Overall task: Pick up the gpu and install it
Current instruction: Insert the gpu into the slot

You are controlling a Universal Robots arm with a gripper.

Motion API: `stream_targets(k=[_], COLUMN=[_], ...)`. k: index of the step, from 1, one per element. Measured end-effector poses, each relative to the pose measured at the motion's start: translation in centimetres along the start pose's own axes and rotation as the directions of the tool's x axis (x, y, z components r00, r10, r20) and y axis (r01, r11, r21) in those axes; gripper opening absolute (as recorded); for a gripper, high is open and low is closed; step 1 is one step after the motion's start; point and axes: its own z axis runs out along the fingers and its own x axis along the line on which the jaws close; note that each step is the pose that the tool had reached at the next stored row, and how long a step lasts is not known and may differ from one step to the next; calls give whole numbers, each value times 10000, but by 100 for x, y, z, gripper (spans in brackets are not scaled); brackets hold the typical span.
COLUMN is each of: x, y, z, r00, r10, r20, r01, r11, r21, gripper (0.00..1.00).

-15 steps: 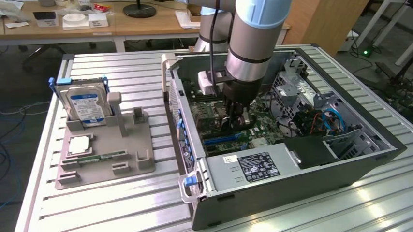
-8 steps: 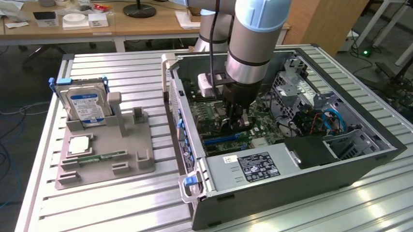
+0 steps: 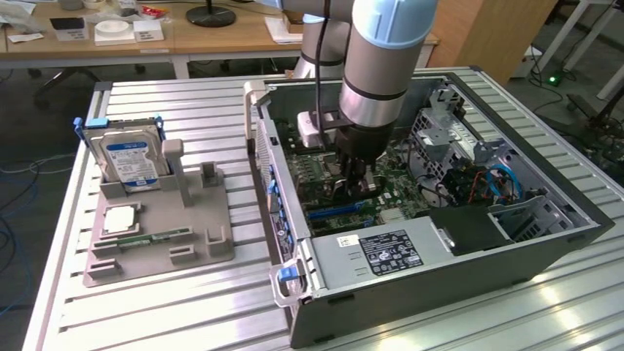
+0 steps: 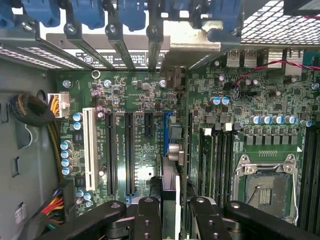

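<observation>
Gripper (image 3: pixel 353 189) inside open computer case (image 3: pixel 468 272), fingers clamped on gpu (image 4: pixel 170 184); card stands edge-on along blue slot (image 4: pixel 165 131) of motherboard (image 4: pixel 142 97)

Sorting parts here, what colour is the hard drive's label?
The label is blue; exterior view shows it best.

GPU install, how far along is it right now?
Done: the gpu is picked up and inside the computer case. In hand: the end effector grips it edge-on over the blue slot on the motherboard. Left: it isn't visibly seated, and the grip isn't released.
</observation>
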Motion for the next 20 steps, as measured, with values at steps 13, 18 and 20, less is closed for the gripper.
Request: stream_targets(k=[13,18,20], x=[8,8,12], y=[79,113,115], z=[32,45,48], r00=[10000,10000,10000], r10=[0,0,-1], r20=[-2,0,-2], r01=[0,0,1], r11=[10000,10000,10000], r21=[-1,5,3], gripper=[27,27,27])
